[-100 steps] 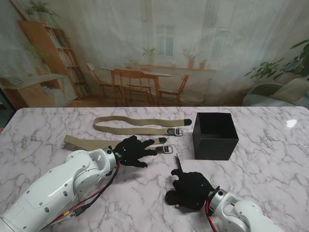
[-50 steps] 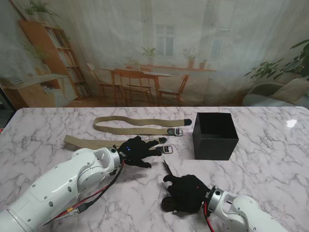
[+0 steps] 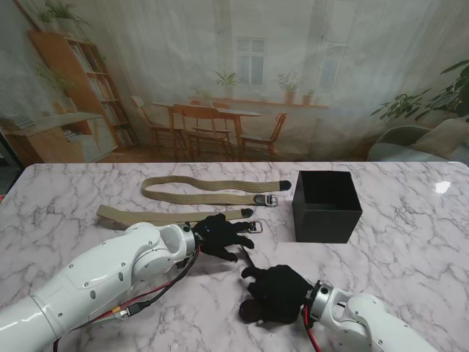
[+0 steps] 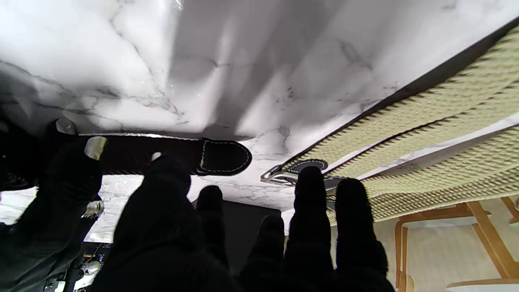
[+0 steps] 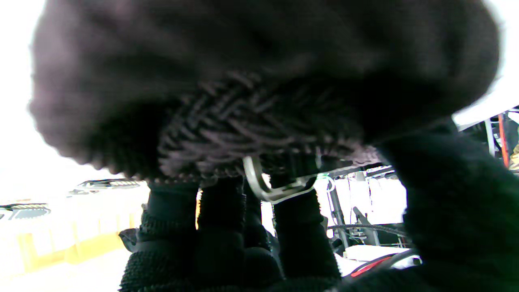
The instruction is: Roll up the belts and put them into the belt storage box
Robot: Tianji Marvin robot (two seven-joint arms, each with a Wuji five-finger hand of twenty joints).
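We have a black woven belt (image 5: 259, 134) partly rolled in our right hand (image 3: 275, 293), fingers curled tight around the coil, its metal buckle (image 5: 275, 188) showing at the fingertips; the loose black tip (image 4: 223, 157) sticks out on its edge toward eleven o'clock. Our left hand (image 3: 223, 235) is coming down toward that tip, fingers spread, gripping nothing, over the buckle end of a khaki belt (image 3: 132, 215). A second khaki belt (image 3: 212, 190) lies farther off. The black storage box (image 3: 326, 205) stands at one o'clock.
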